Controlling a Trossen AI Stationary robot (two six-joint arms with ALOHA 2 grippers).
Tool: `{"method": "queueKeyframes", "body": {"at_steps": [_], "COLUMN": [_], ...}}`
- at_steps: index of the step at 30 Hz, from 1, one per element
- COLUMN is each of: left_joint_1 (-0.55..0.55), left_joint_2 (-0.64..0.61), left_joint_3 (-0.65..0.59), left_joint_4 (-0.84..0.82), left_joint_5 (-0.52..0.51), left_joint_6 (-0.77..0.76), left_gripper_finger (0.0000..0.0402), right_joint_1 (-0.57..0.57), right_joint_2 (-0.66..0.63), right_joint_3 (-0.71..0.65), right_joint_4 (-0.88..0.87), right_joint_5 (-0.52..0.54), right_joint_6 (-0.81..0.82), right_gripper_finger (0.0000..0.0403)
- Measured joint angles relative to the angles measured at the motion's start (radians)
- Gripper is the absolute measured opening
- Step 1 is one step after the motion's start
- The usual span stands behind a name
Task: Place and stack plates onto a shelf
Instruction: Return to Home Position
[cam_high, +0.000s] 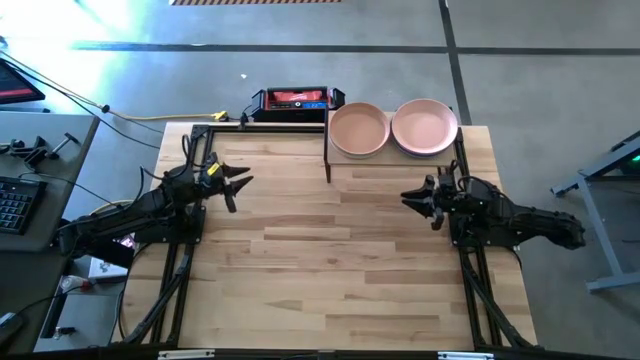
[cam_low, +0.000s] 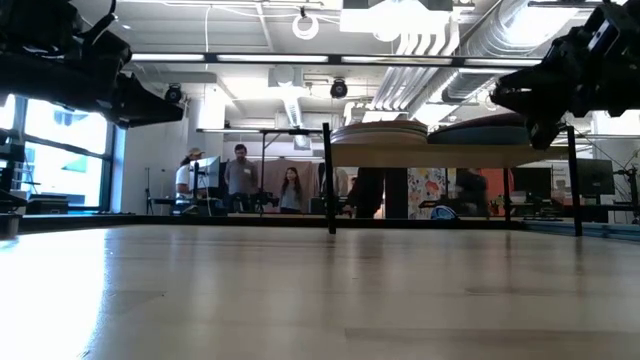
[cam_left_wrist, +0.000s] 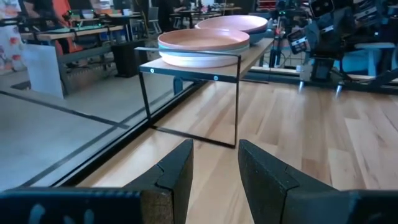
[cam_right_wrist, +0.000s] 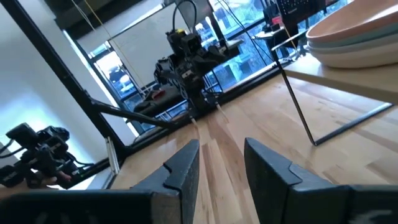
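The shelf (cam_high: 391, 158) stands on its black legs at the table's far edge, right of the middle. It bears two stacks of plates: the left stack (cam_high: 358, 129) has a peach plate on top, the right stack (cam_high: 425, 126) a pink one. In the left wrist view the stacks (cam_left_wrist: 200, 46) rest on the shelf board (cam_left_wrist: 254, 53). My left gripper (cam_high: 240, 183) hovers open at the table's left side, pointing toward the shelf. My right gripper (cam_high: 410, 198) hovers open at the right side, in front of the shelf, pointing toward the left. Nothing is between either pair of fingers (cam_left_wrist: 180, 174) (cam_right_wrist: 186, 168).
Bare slatted tabletop (cam_high: 330, 270) spreads between the arms and toward the near edge. A red-and-black box (cam_high: 295, 100) sits just beyond the far edge. A side table with a keyboard (cam_high: 15, 200) stands at the left. People (cam_low: 240, 175) stand in the room behind.
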Motion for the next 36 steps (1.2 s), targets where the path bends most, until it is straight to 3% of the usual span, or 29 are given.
{"method": "queueKeyframes", "body": {"at_steps": [6, 15, 21, 36], "left_joint_1": [0.0, 0.0, 0.0, -0.005], "left_joint_2": [0.0, -0.001, 0.0, 0.006], "left_joint_3": [-0.006, -0.064, -0.064, -0.064], "left_joint_4": [-0.014, 0.092, -0.017, -0.01], "left_joint_5": [0.0, 0.011, 0.013, 0.015], "left_joint_6": [0.009, 0.049, 0.093, 0.01], "left_gripper_finger": [0.0117, 0.0117, 0.0117, 0.0117], "right_joint_1": [0.0, 0.0, 0.0, 0.0], "right_joint_2": [0.002, 0.003, 0.003, 0.004], "right_joint_3": [0.0, 0.0, 0.0, 0.0], "right_joint_4": [0.0, 0.0, 0.001, 0.001], "right_joint_5": [0.0, 0.0, 0.0, 0.0], "right_joint_6": [0.0, 0.0, 0.0, 0.0], "right_gripper_finger": [0.011, 0.011, 0.011, 0.011]}}
